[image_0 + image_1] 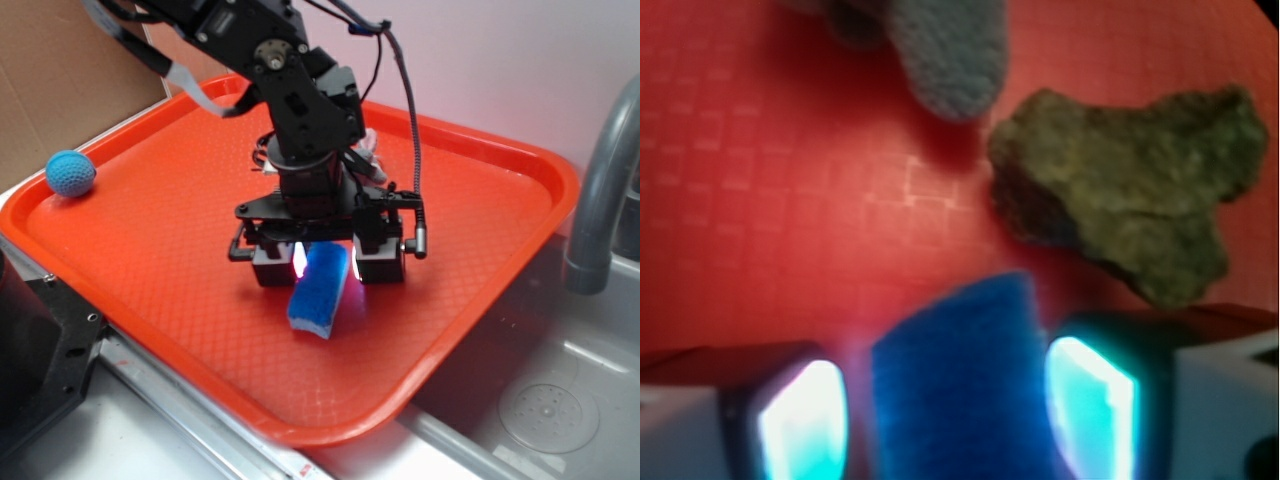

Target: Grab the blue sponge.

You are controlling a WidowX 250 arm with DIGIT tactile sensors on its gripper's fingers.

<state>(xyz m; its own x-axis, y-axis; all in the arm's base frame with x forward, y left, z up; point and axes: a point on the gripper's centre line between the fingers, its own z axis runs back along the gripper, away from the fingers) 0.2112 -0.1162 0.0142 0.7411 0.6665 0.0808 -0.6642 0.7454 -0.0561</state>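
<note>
Blue sponge [320,290] sits near the middle of the orange tray [480,270], between the fingers of the gripper [328,262], which has it straddled from above. The wrist view shows the sponge [955,385] filling most of the gap, the right finger [1090,405] touching or almost touching it and a thin sliver showing at the left, so the fingers are not clenched yet. Reaching and lining up look done; closing firmly and lifting remain. Its long axis runs from under the gripper toward the tray's near edge, the free end tilted a little leftward in the exterior view.
</note>
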